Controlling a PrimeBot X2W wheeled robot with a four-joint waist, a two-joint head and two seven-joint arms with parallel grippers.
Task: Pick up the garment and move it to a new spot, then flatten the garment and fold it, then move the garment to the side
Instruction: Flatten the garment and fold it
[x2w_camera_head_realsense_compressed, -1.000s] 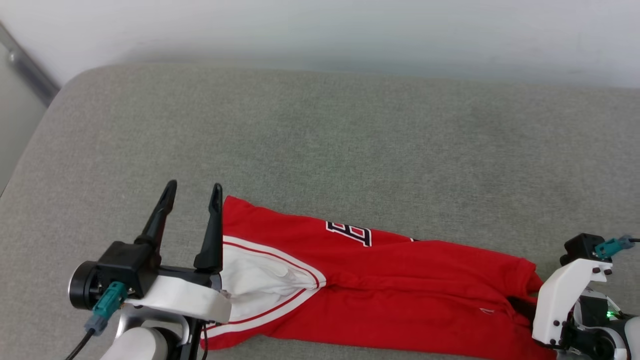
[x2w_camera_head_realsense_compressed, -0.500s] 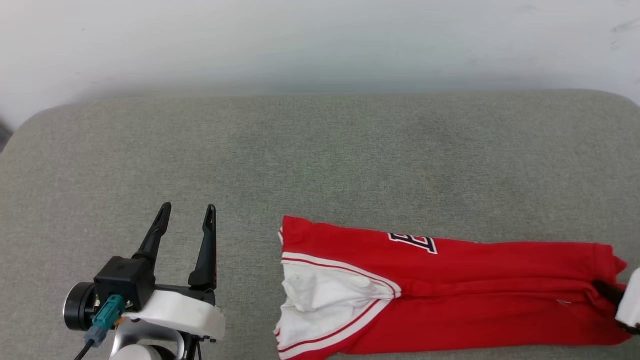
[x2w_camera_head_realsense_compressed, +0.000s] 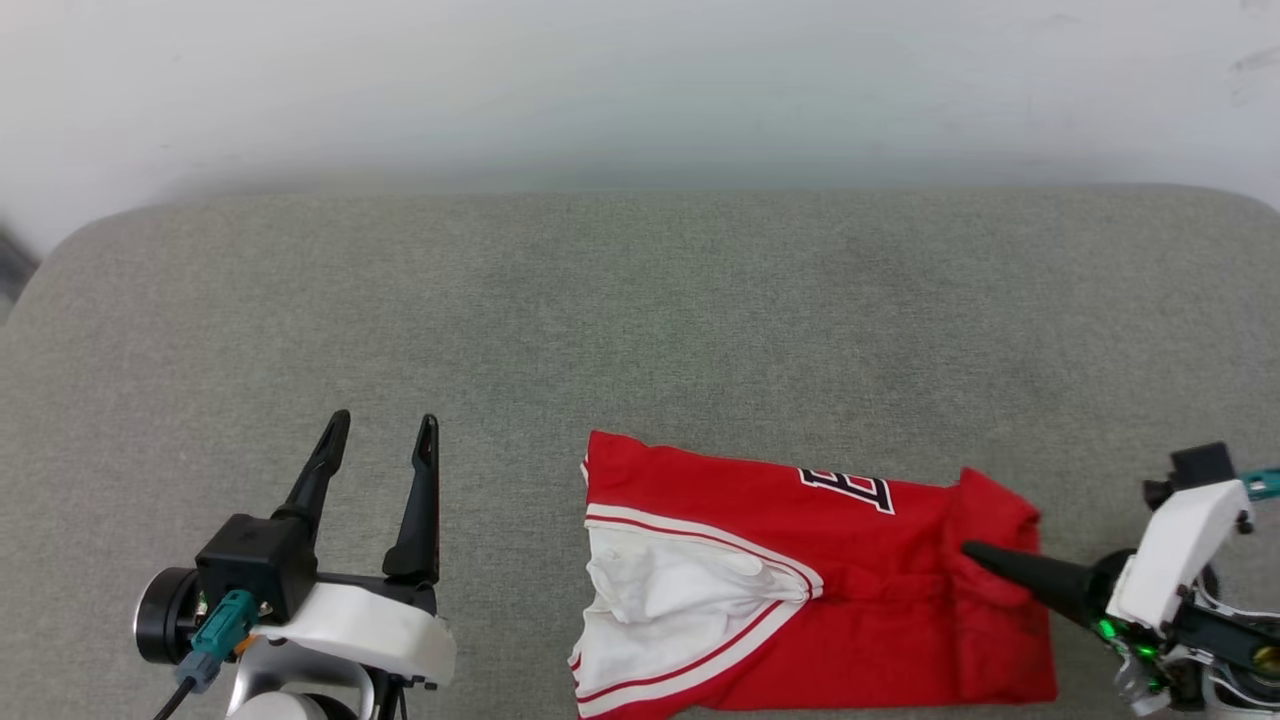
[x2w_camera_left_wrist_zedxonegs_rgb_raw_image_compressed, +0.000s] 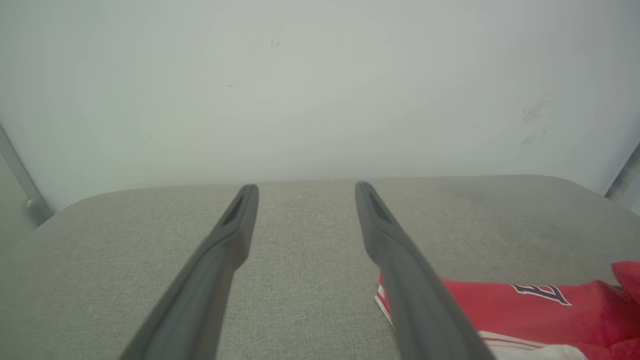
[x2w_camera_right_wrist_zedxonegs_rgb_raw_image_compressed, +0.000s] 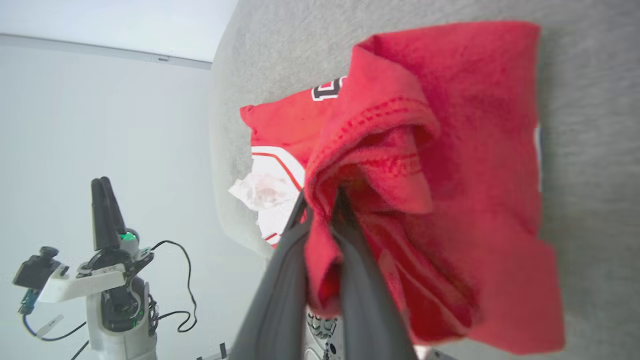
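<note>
Well, on the head view my worry is the fold itself. The right gripper (x2w_camera_head_realsense_compressed: 975, 552) lies over the doubled-back hem end of the red T-shirt (x2w_camera_head_realsense_compressed: 800, 590). If that bunch slips, or drags the layer beneath, I judge the fold will land crooked and ruck the white sleeve (x2w_camera_head_realsense_compressed: 670, 600) at the far end. Its fingers read as one dark spike, pressed close together on cloth. The shirt lies on the grey cushion (x2w_camera_head_realsense_compressed: 640, 320), right of centre and close to the near edge, so a careless pull could tip it over that edge. The left gripper (x2w_camera_head_realsense_compressed: 385, 420) stands spread and empty over bare cushion, apart from the shirt's left edge, so nothing pins that end. On the left wrist view, the risk is that same unweighted end sliding. This gripper's (x2w_camera_left_wrist_zedxonegs_rgb_raw_image_compressed: 306, 187) two fingers are wide apart with only cushion between them, and the shirt (x2w_camera_left_wrist_zedxonegs_rgb_raw_image_compressed: 500, 300) lies off to their right. On the right wrist view, the danger looks plainer. The fingers (x2w_camera_right_wrist_zedxonegs_rgb_raw_image_compressed: 280, 280) pinch a thick wad of hem rather than one clean edge, so layers could peel out unevenly on release. The jaws are nearly closed, with red fabric (x2w_camera_right_wrist_zedxonegs_rgb_raw_image_compressed: 450, 150) squeezed between them and draping past onto the cushion.
</note>
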